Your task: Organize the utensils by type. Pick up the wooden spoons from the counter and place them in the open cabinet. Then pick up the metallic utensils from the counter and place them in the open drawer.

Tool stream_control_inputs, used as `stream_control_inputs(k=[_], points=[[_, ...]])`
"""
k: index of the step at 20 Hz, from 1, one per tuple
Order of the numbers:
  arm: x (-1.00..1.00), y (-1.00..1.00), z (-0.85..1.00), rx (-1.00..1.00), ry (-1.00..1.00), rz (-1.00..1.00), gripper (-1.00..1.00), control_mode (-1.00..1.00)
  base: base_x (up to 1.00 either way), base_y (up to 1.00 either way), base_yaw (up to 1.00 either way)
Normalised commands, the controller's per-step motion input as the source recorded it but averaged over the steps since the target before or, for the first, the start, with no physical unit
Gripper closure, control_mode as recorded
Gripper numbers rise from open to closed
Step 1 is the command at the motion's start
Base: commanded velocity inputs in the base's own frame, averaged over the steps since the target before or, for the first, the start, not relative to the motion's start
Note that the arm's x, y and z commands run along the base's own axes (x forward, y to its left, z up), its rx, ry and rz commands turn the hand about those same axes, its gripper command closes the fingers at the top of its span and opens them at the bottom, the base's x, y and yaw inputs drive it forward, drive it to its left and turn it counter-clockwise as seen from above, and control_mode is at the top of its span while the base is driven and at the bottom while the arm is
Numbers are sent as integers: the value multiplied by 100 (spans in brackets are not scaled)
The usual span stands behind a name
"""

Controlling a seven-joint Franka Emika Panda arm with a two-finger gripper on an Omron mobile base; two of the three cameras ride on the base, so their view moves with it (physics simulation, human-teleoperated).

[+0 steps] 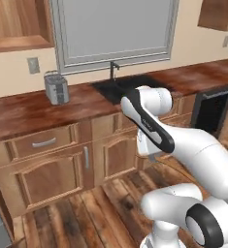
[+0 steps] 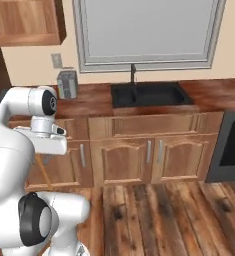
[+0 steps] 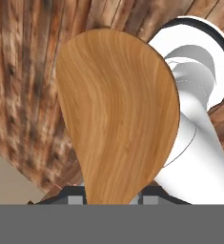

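My arm rises from my base, folds at the elbow and turns the hand downward toward the floor, wrist bent so the fingers point low. In the hand view my gripper [image 3: 111, 195] sits at six o'clock, its dark fingertips [image 3: 75, 196] closed partway around an orange-brown wooden spoon [image 3: 118, 114], whose bowl spreads up toward twelve o'clock.

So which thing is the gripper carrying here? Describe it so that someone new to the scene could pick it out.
Start at the white arm, poised over the plank floor in front of the base cabinets. A thin orange-brown stick slants down below the gripper: the wooden spoon. In the hand view its broad, oval, wood-grained bowl rises from between the gripper fingertips.
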Motion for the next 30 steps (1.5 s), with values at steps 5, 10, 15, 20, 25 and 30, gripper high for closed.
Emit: stream_control_inputs(k=[5, 10, 15, 20, 25, 30], points=[[0, 0, 0, 0, 0, 0, 100, 100, 68, 0, 45], [0, 0, 0, 0, 0, 0, 100, 100, 76, 8, 30], [0, 0, 0, 0, 0, 0, 100, 100, 88, 28, 25], [0, 0, 0, 0, 0, 0, 100, 100, 91, 23, 25], [0, 0, 0, 0, 0, 0, 100, 100, 74, 33, 20], [0, 0, 0, 0, 0, 0, 100, 100, 52, 40, 4]])
